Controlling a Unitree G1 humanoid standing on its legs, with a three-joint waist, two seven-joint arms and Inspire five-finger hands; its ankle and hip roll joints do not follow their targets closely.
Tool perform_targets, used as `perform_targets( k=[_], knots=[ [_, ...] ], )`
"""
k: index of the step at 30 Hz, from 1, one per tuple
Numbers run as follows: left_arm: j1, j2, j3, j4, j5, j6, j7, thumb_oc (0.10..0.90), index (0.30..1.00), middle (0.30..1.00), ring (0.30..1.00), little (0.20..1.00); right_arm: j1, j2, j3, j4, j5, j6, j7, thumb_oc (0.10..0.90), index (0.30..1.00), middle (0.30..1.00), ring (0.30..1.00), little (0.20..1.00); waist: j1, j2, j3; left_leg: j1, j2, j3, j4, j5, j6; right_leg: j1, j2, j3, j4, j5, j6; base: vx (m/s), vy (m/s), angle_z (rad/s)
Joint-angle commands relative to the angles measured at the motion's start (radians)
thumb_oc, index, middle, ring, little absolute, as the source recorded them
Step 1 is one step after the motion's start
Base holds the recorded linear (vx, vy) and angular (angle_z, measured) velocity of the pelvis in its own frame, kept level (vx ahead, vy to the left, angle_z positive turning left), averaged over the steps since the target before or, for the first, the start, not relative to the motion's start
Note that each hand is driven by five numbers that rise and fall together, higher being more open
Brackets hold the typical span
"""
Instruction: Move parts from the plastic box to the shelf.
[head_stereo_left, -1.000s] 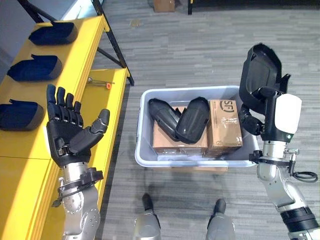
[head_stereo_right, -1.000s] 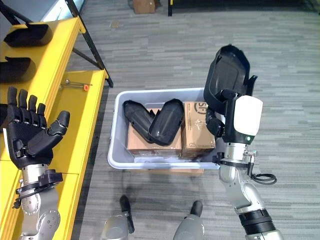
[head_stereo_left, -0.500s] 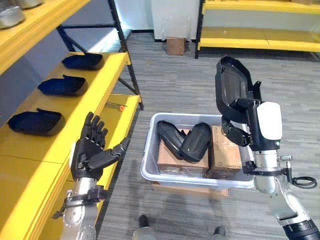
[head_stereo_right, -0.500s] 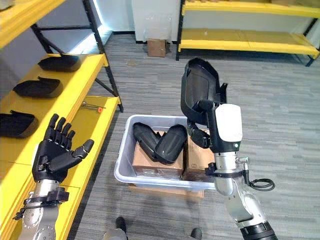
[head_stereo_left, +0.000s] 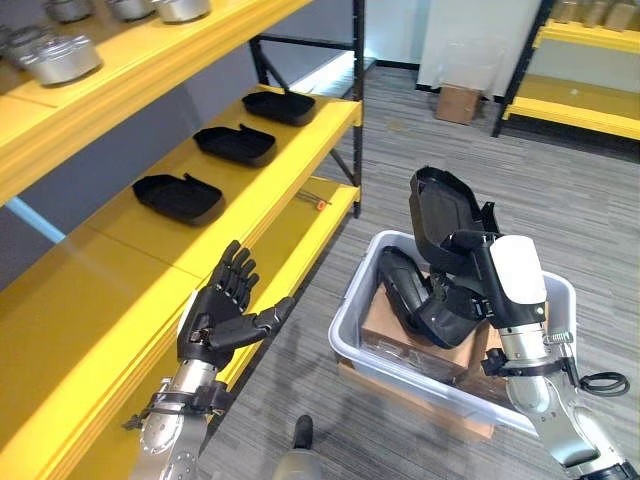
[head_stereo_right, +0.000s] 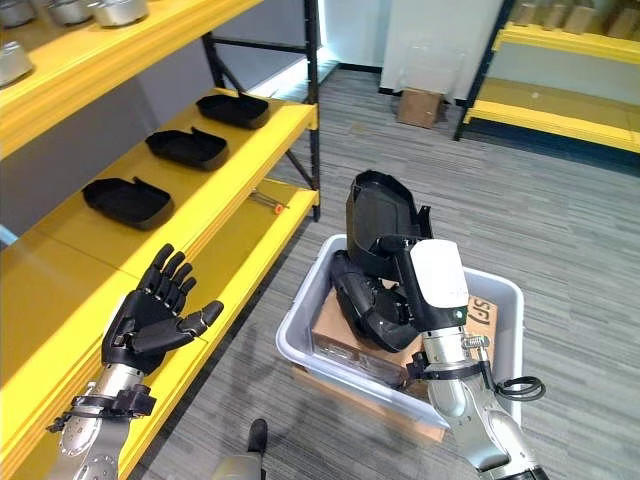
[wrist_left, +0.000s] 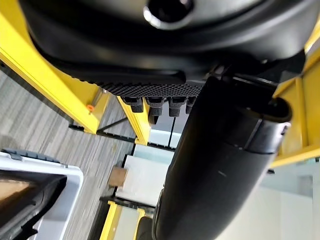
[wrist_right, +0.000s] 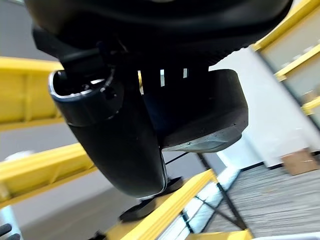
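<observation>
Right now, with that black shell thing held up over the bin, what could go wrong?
The right hand grips the black part near its lower end, so it might tip or slip back into the plastic box. On the shelf it could bump the three parts already lying there.

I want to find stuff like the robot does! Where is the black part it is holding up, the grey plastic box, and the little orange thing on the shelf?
Black plastic shell part (head_stereo_right: 380, 215), right eye view, its hollow inside.
Grey plastic box (head_stereo_left: 352, 338), left eye view, near-left rim.
Small orange-tipped tool (head_stereo_left: 320, 204), left eye view, orange tip.
</observation>
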Motion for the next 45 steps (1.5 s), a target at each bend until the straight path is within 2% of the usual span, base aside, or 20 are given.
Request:
perform_targets(
  k=[1, 3, 5, 9, 12, 15, 18, 21, 22, 24, 25, 26, 27, 29, 32, 33, 34, 39, 44, 45],
  knots=[
    [-0.086, 0.05, 0.042, -0.028, -0.089, -0.084, -0.065, 0.9, 1.0, 1.0, 1.0, 1.0, -0.108, -0.029, -0.048, -0.169, 0.006, -0.065, -0.067, 0.4, 0.3, 0.3, 0.3, 0.3, -0.035, -0.045, -0.058, 0.046, 0.051, 0.225, -0.006, -0.011, -0.017, -0.049, 0.071, -0.043, 0.125, -0.02, -0.13, 0.02, 0.173, 0.69],
    [-0.118, 0.049, 0.016, -0.005, -0.082, -0.103, -0.089, 0.9, 1.0, 1.0, 1.0, 1.0, -0.091, -0.034, -0.052, -0.174, 0.005, -0.063, -0.082, 0.4, 0.3, 0.3, 0.3, 0.3, -0.071, -0.048, -0.052, 0.055, 0.058, 0.358, 0.001, -0.014, -0.032, -0.033, 0.062, -0.088, 0.134, -0.037, -0.118, 0.07, 0.213, 1.09],
    [-0.147, 0.053, -0.016, 0.004, -0.095, -0.105, -0.068, 0.9, 1.0, 1.0, 1.0, 1.0, -0.102, -0.046, -0.041, -0.156, 0.032, -0.08, -0.094, 0.4, 0.3, 0.3, 0.3, 0.3, -0.087, -0.045, -0.044, 0.031, 0.043, 0.423, 0.029, -0.018, -0.025, -0.03, 0.064, -0.099, 0.143, -0.045, -0.117, 0.11, 0.313, 1.77],
    [-0.146, 0.054, -0.034, -0.014, -0.085, -0.11, -0.034, 0.9, 1.0, 1.0, 1.0, 1.0, -0.108, -0.041, -0.035, -0.158, 0.008, -0.116, -0.091, 0.4, 0.3, 0.3, 0.3, 0.3, -0.078, -0.051, -0.037, -0.006, 0.028, 0.425, 0.099, -0.059, 0.005, -0.023, 0.045, -0.09, 0.169, -0.063, -0.118, 0.18, 0.298, 0.59],
    [-0.117, 0.063, -0.038, -0.042, -0.08, -0.109, -0.045, 0.9, 1.0, 1.0, 1.0, 1.0, -0.099, -0.029, -0.03, -0.167, -0.033, -0.156, -0.092, 0.4, 0.3, 0.3, 0.3, 0.3, -0.056, -0.065, -0.022, -0.048, 0.028, 0.426, 0.218, -0.131, 0.039, -0.018, 0.013, -0.088, 0.213, -0.085, -0.122, 0.23, 0.265, 0.12],
    [-0.099, 0.071, -0.044, -0.045, -0.076, -0.105, -0.071, 0.9, 1.0, 1.0, 1.0, 1.0, -0.113, -0.013, -0.005, -0.169, -0.045, -0.145, -0.097, 0.4, 0.3, 0.3, 0.3, 0.3, -0.03, -0.082, -0.016, -0.059, 0.015, 0.433, 0.282, -0.182, 0.068, -0.002, -0.004, -0.103, 0.245, -0.089, -0.123, 0.24, 0.224, 0.13],
    [-0.092, 0.066, -0.054, -0.038, -0.076, -0.089, -0.089, 0.9, 1.0, 1.0, 1.0, 1.0, -0.148, 0.015, 0.037, -0.164, -0.034, -0.129, -0.094, 0.4, 0.3, 0.3, 0.3, 0.3, -0.009, -0.1, -0.017, -0.016, -0.049, 0.424, 0.265, -0.221, 0.118, -0.017, -0.053, -0.1, 0.344, 0.025, -0.09, 0.27, 0.322, 0.45],
    [-0.088, 0.067, -0.074, -0.04, -0.034, -0.076, -0.115, 0.9, 1.0, 1.0, 1.0, 1.0, -0.154, 0.044, 0.061, -0.184, -0.04, -0.118, -0.089, 0.4, 0.3, 0.3, 0.3, 0.3, 0.0, -0.085, -0.026, 0.049, -0.111, 0.398, 0.191, -0.235, 0.163, -0.06, -0.114, -0.093, 0.515, 0.151, -0.052, 0.21, 0.339, 0.29],
    [-0.086, 0.071, -0.081, -0.04, -0.026, -0.083, -0.113, 0.9, 1.0, 1.0, 1.0, 1.0, -0.155, 0.049, 0.067, -0.188, -0.045, -0.122, -0.088, 0.4, 0.3, 0.3, 0.3, 0.3, 0.0, -0.078, -0.028, 0.067, -0.121, 0.392, 0.165, -0.236, 0.169, -0.079, -0.112, -0.089, 0.552, 0.166, -0.044, 0.17, 0.235, 0.1],
    [-0.086, 0.081, -0.084, -0.043, -0.029, -0.087, -0.102, 0.9, 1.0, 1.0, 1.0, 1.0, -0.162, 0.05, 0.074, -0.19, -0.045, -0.12, -0.09, 0.4, 0.3, 0.3, 0.3, 0.3, -0.007, -0.074, -0.029, 0.09, -0.135, 0.384, 0.127, -0.233, 0.17, -0.101, -0.081, -0.065, 0.555, 0.153, -0.04, 0.12, 0.103, 0.08],
    [-0.086, 0.095, -0.081, -0.046, -0.034, -0.089, -0.093, 0.9, 1.0, 1.0, 1.0, 1.0, -0.165, 0.045, 0.075, -0.192, -0.04, -0.124, -0.095, 0.4, 0.3, 0.3, 0.3, 0.3, -0.025, -0.073, -0.026, 0.11, -0.146, 0.371, 0.09, -0.229, 0.169, -0.137, -0.03, -0.035, 0.538, 0.142, -0.033, 0.1, 0.049, 0.13],
    [-0.088, 0.1, -0.079, -0.046, -0.038, -0.087, -0.089, 0.9, 1.0, 1.0, 1.0, 1.0, -0.166, 0.043, 0.074, -0.192, -0.036, -0.126, -0.095, 0.4, 0.3, 0.3, 0.3, 0.3, -0.031, -0.073, -0.026, 0.116, -0.148, 0.368, 0.078, -0.226, 0.167, -0.146, -0.014, -0.028, 0.526, 0.132, -0.034, 0.1, 0.012, 0.33],
    [-0.104, 0.109, -0.072, -0.041, -0.065, -0.078, -0.083, 0.9, 1.0, 1.0, 1.0, 1.0, -0.172, 0.033, 0.062, -0.19, -0.021, -0.136, -0.089, 0.4, 0.3, 0.3, 0.3, 0.3, -0.052, -0.065, -0.025, 0.132, -0.143, 0.367, 0.035, -0.192, 0.157, -0.189, 0.048, -0.029, 0.458, 0.119, -0.057, 0.1, -0.022, 0.45],
    [-0.122, 0.103, -0.07, -0.033, -0.08, -0.068, -0.076, 0.9, 1.0, 1.0, 1.0, 1.0, -0.173, 0.027, 0.045, -0.181, -0.012, -0.151, -0.073, 0.4, 0.3, 0.3, 0.3, 0.3, -0.067, -0.065, -0.029, 0.15, -0.147, 0.343, 0.005, -0.175, 0.138, -0.204, 0.104, -0.022, 0.36, 0.102, -0.068, 0.13, -0.047, 0.5],
    [-0.141, 0.081, -0.086, -0.033, -0.071, -0.038, -0.094, 0.9, 1.0, 1.0, 1.0, 1.0, -0.14, 0.024, 0.006, -0.178, -0.011, -0.167, -0.053, 0.4, 0.3, 0.3, 0.3, 0.3, -0.111, -0.088, -0.037, 0.169, -0.18, 0.276, -0.006, -0.175, 0.115, -0.195, 0.222, 0.049, 0.088, 0.109, -0.101, 0.18, -0.083, 0.53],
    [-0.142, 0.079, -0.089, -0.033, -0.068, -0.036, -0.098, 0.9, 1.0, 1.0, 1.0, 1.0, -0.134, 0.025, 0.003, -0.179, -0.012, -0.167, -0.053, 0.4, 0.3, 0.3, 0.3, 0.3, -0.115, -0.091, -0.039, 0.166, -0.183, 0.27, -0.005, -0.174, 0.114, -0.201, 0.23, 0.061, 0.067, 0.123, -0.103, 0.18, -0.095, 0.86],
    [-0.126, 0.07, -0.098, -0.04, -0.058, -0.031, -0.125, 0.9, 1.0, 1.0, 1.0, 1.0, -0.102, 0.04, -0.009, -0.172, -0.014, -0.182, -0.056, 0.4, 0.3, 0.3, 0.3, 0.3, -0.139, -0.097, -0.038, 0.184, -0.2, 0.24, -0.005, -0.19, 0.117, -0.247, 0.245, 0.118, 0.065, 0.194, -0.089, 0.13, -0.092, 0.9],
    [-0.115, 0.072, -0.121, -0.021, -0.029, -0.035, -0.12, 0.9, 1.0, 1.0, 1.0, 1.0, -0.102, 0.042, 0.003, -0.144, 0.032, -0.193, -0.074, 0.4, 0.3, 0.3, 0.3, 0.3, -0.15, -0.083, -0.062, 0.21, -0.193, 0.231, -0.017, -0.197, 0.102, -0.211, 0.248, 0.122, 0.003, 0.151, -0.113, 0.11, -0.114, 0.81],
    [-0.108, 0.077, -0.11, -0.011, -0.036, -0.049, -0.107, 0.9, 1.0, 1.0, 1.0, 1.0, -0.113, 0.033, 0.007, -0.145, 0.039, -0.179, -0.063, 0.4, 0.3, 0.3, 0.3, 0.3, -0.145, -0.077, -0.092, 0.194, -0.197, 0.3, 0.068, -0.235, 0.094, -0.133, 0.235, 0.088, -0.026, 0.116, -0.135, 0.08, -0.059, 0.37],
    [-0.121, 0.075, -0.113, -0.006, -0.044, -0.032, -0.125, 0.9, 1.0, 1.0, 1.0, 1.0, -0.108, 0.04, 0.005, -0.141, 0.023, -0.15, -0.074, 0.4, 0.3, 0.3, 0.3, 0.3, -0.157, -0.083, -0.097, 0.192, -0.156, 0.387, 0.097, -0.237, 0.082, -0.127, 0.216, 0.045, -0.02, 0.109, -0.137, 0.11, -0.02, 0.5]
  ],
)
